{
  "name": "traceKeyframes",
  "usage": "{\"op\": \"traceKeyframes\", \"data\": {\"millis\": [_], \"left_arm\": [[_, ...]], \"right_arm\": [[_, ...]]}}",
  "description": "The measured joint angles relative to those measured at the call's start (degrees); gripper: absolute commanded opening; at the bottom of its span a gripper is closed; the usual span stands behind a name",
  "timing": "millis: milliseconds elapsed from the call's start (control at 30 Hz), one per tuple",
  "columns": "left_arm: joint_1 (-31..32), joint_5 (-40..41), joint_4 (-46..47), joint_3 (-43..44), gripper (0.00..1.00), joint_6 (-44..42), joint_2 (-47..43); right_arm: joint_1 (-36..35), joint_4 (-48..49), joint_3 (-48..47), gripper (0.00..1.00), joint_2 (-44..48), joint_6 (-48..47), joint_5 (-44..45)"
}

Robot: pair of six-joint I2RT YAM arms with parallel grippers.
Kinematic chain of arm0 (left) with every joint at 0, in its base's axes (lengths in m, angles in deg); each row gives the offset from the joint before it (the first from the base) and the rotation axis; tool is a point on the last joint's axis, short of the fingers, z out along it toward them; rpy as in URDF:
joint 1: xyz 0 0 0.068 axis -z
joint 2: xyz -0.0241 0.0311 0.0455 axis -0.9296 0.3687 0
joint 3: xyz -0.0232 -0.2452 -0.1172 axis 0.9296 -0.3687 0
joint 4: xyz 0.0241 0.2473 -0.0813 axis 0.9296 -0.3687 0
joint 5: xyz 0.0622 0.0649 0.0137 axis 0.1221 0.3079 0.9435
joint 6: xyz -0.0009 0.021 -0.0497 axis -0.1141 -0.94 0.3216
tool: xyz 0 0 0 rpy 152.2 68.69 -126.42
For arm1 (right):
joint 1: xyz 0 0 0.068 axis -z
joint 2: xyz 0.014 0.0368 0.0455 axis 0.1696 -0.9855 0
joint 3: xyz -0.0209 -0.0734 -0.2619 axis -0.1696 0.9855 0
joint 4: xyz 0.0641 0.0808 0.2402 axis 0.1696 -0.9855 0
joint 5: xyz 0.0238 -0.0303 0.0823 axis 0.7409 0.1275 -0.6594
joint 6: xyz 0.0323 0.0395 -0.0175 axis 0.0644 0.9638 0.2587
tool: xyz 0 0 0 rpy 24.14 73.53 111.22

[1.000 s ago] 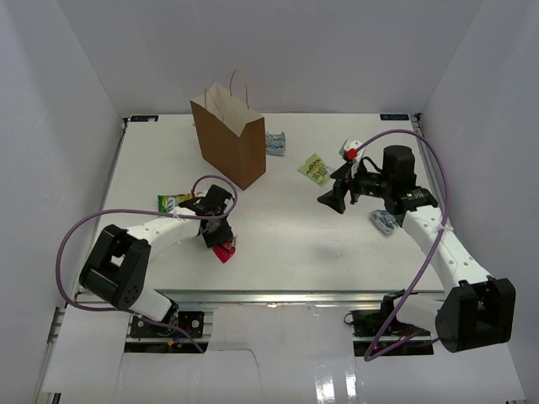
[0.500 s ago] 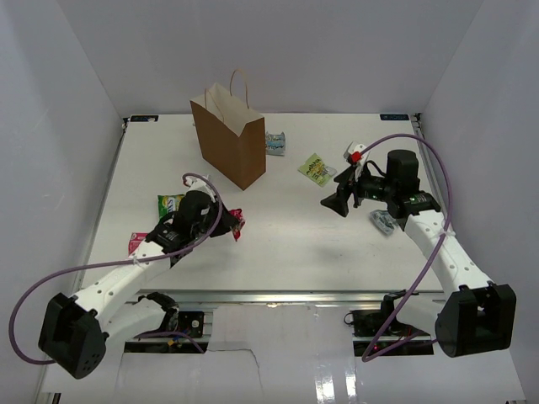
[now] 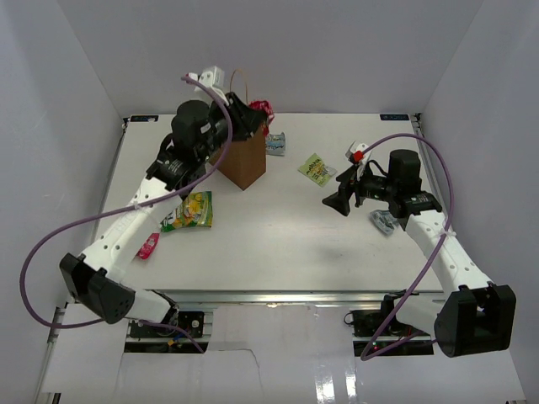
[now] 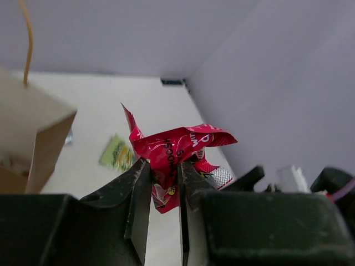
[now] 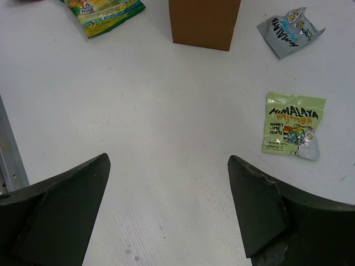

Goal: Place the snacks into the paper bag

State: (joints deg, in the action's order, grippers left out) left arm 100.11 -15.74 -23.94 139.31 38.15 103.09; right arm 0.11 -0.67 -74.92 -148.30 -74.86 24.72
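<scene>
The brown paper bag (image 3: 245, 159) stands upright at the back of the table. My left gripper (image 3: 255, 120) is shut on a crumpled red snack packet (image 3: 263, 108) and holds it high beside the bag's open top. The left wrist view shows the packet (image 4: 176, 147) pinched between the fingers (image 4: 140, 183), with the bag's rim (image 4: 34, 143) at the left. My right gripper (image 3: 337, 200) is open and empty above bare table to the right of the bag. In its wrist view the gripper (image 5: 168, 159) is wide open, with the bag (image 5: 204, 22) ahead.
Loose packets lie on the table: yellow-green (image 3: 192, 210) and red-pink (image 3: 149, 245) at the left, grey-blue (image 3: 275, 143) beside the bag, yellow-green (image 3: 317, 170) right of it, and grey-blue (image 3: 383, 221) under the right arm. White walls enclose the table.
My left arm has lifted the red packet from the near left of the table up and back to the bag's top. The right arm has barely moved.
</scene>
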Motion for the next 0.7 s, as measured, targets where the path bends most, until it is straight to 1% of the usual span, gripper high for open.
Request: {"op": "traceKeyframes", "data": {"millis": [133,200,300,400,467,700], "left_arm": [[-0.2,4.3,0.7,16.3,0.05,-3.2,9.5],[-0.7,6.5,0.0,21.6,0.05,-4.2,13.4],[-2.0,9.8,-1.7,27.2,0.05,-5.1,18.7],[-3.8,12.7,-4.4,29.8,0.05,-5.5,23.0],[-4.7,14.1,-6.2,30.1,0.05,-5.7,24.7],[-6.4,17.3,-10.7,30.0,0.07,-5.7,26.5]], "right_arm": [[0.6,0.0,0.0,0.92,0.1,0.0,0.0],[1.0,0.0,0.0,0.92,0.5,0.0,0.1],[1.8,0.0,0.2,0.92,1.4,0.0,0.1],[2.8,0.0,0.4,0.92,2.4,0.0,0.1],[3.3,0.0,0.7,0.92,2.8,0.0,0.1],[4.1,0.0,0.9,0.92,2.8,0.0,0.1]]}}
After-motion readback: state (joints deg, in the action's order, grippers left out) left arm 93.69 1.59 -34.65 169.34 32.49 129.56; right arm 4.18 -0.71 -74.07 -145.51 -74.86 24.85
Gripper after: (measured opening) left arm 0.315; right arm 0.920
